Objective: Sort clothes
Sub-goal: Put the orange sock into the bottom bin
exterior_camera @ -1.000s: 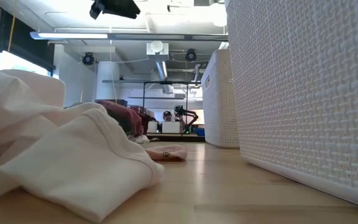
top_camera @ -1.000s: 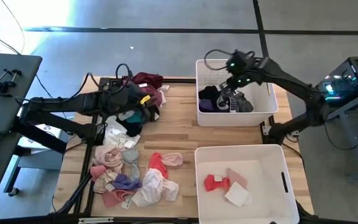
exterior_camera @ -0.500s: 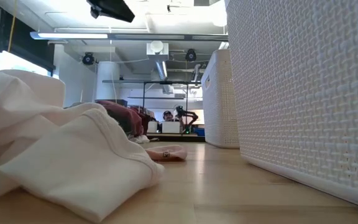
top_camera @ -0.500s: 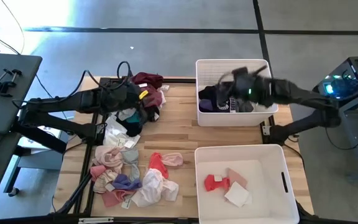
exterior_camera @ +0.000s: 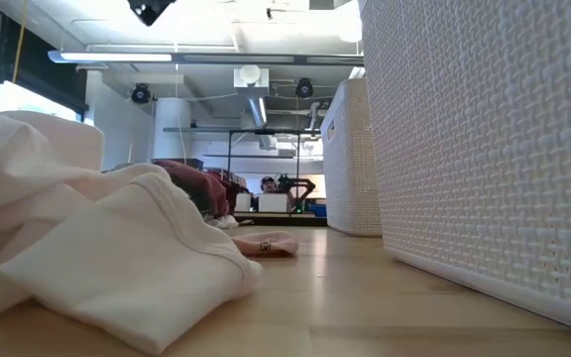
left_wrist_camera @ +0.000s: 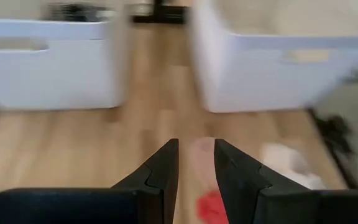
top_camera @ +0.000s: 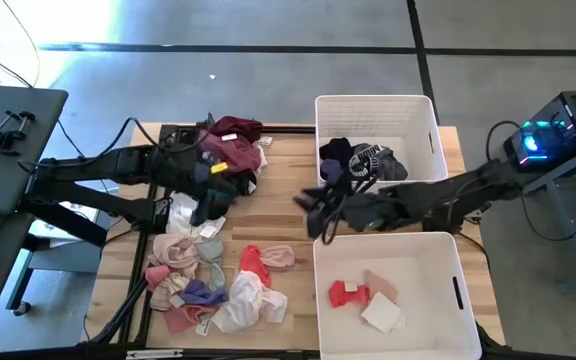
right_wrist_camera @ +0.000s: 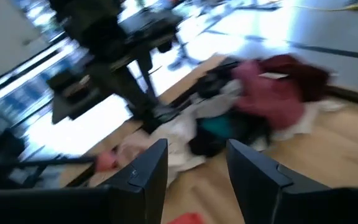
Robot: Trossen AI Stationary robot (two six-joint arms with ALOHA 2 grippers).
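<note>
From above, my right gripper hangs empty, fingers apart, over bare table just beside the far bin; the clothes pile lies well apart from that bin. My left gripper sits over the pile. In my wrist views, both grippers' fingers are parted, holding nothing.

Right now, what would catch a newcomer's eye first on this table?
The heap of clothes in maroon, pink, white and red on the table's left half. Next, two white bins on the right, the far one holding dark garments. The right gripper, fingers open and empty, reaches between them.
</note>
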